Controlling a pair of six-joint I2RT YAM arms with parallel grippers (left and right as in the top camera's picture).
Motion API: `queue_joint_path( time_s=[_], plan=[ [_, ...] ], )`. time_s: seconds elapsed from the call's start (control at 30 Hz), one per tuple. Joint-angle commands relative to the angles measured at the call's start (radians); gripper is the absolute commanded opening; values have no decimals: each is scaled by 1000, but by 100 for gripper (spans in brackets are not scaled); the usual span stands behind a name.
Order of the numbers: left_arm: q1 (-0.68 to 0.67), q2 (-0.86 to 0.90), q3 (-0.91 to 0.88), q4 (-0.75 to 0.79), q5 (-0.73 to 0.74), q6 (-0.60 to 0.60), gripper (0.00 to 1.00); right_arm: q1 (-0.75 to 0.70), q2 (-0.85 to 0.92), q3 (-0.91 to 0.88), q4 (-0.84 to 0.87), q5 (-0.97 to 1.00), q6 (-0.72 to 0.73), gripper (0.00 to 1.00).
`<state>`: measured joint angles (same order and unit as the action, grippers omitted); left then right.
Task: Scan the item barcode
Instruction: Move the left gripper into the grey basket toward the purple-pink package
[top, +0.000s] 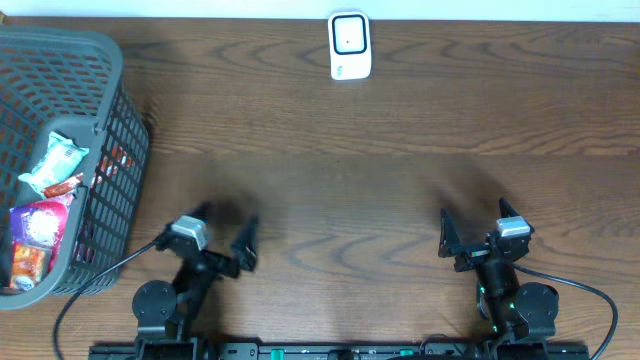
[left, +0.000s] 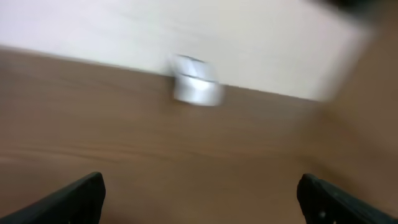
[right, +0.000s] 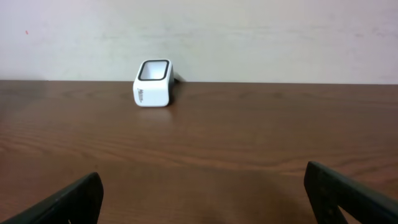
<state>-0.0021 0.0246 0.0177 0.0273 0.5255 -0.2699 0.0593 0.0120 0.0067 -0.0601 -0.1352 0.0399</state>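
Basket (top: 112, 62): was cut off at frame's left; packets (top: 52, 163) lay half hidden.
Scanner (top: 350, 45): blurred in left wrist view.
Left gripper (top: 222, 229): jaws gaped, empty.
Right gripper (top: 478, 226): jaws gaped, empty.

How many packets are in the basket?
4 show: a pale green packet farthest back, a red-brown packet and a pink packet in the middle, an orange packet nearest; others may lie hidden beneath.

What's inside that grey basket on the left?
The basket holds a pale green packet, a red-brown packet, a pink packet and an orange packet. Anything beneath them is covered.
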Motion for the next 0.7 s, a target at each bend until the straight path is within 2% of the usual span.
queue_joint_path(
  time_s=[0.0,0.1,0.23,0.3,0.4,0.47,0.57,0.67],
  plan=[
    [-1,0,-13,40,459,-446,98,0,-1,-1,-4,-5,-11,99],
    [-1,0,-13,186,462,-598,98,0,-1,-1,-3,-5,-11,99],
    [-1,1,2,668,434,-669,98,0,-1,-1,-3,-5,-11,99],
    [-1,1,46,818,344,-679,98,0,-1,-1,-3,-5,-11,99],
    [-1,22,156,804,192,-642,98,0,-1,-1,-4,-5,-11,99],
    [-1,73,261,751,127,-519,98,0,-1,-1,-4,-5,-11,99],
    [-1,213,454,591,18,-289,98,0,-1,-1,-4,-5,-11,99],
    [-1,422,682,426,-180,-100,98,0,-1,-1,-4,-5,-11,99]
  ],
)
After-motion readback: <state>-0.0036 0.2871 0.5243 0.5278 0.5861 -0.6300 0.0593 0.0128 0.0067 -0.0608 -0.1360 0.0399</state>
